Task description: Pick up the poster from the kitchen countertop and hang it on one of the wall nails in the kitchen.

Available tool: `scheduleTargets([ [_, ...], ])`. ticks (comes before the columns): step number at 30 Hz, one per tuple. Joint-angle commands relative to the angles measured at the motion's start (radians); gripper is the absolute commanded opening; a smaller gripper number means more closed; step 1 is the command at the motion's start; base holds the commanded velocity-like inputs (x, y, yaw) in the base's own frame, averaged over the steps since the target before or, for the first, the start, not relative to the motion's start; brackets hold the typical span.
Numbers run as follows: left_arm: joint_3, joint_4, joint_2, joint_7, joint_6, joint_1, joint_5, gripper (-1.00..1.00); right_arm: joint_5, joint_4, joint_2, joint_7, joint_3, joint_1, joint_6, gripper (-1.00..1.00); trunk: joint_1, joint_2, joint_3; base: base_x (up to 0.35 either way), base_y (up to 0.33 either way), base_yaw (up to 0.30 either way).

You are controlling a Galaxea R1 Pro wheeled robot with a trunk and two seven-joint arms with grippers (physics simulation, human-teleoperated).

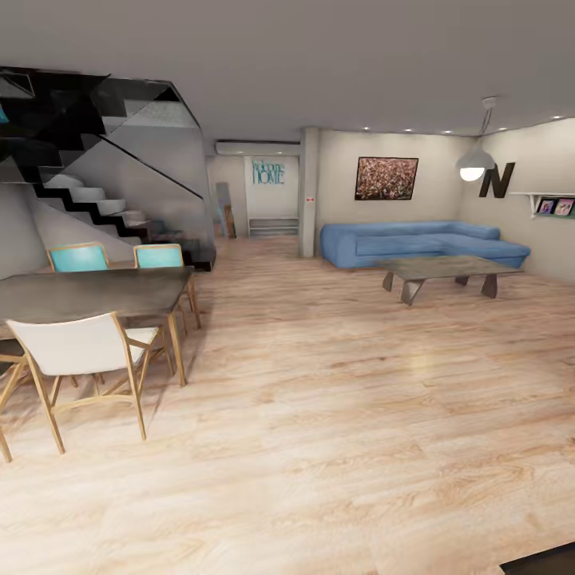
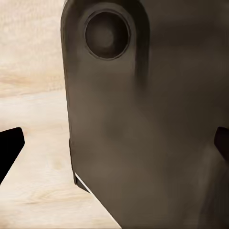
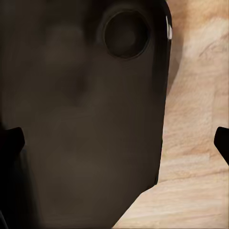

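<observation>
Living room wall [image 1: 383, 152]: "HOME" lettering [image 1: 267, 173], "N" [image 1: 497, 180].

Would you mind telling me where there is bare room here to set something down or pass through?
The wooden floor lies open between the dining table and the coffee table. Both tabletops look bare. It is crowded at the dining table, ringed by chairs, and tight between the coffee table and blue sofa.

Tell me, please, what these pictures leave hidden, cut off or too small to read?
- Head view: the shelf is cut by the right edge; its small pictures are too small to read.
- Head view: the wall sign is too far off to read fully.
- Left wrist view: a dark robot body hides most of the floor.
- Right wrist view: the same kind of body hides what lies beyond.
</observation>
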Motion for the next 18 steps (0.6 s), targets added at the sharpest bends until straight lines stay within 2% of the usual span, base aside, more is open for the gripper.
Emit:
scheduleTargets([
  [1, -0.002, -0.006, -0.006, -0.001, -0.003, 0.006, 0.0, 1.0, 0.005, -0.006, -0.006, -0.001, 0.005, -0.006, -0.006, 1.0, 0.0, 0.0, 0.0, 0.0, 0.0, 0.0],
  [6, -0.002, -0.034, -0.03, 0.0, -0.004, 0.027, 0.0, 1.0, 0.005, -0.012, -0.006, -0.001, 0.005, -0.035, -0.01, 1.0, 0.0, 0.0, 0.0, 0.0, 0.0, 0.0],
  [18, -0.002, -0.038, -0.03, 0.0, -0.004, 0.027, 0.0, 1.0, 0.005, -0.012, -0.006, -0.001, 0.005, -0.037, -0.01, 1.0, 0.0, 0.0, 0.0, 0.0, 0.0, 0.0],
])
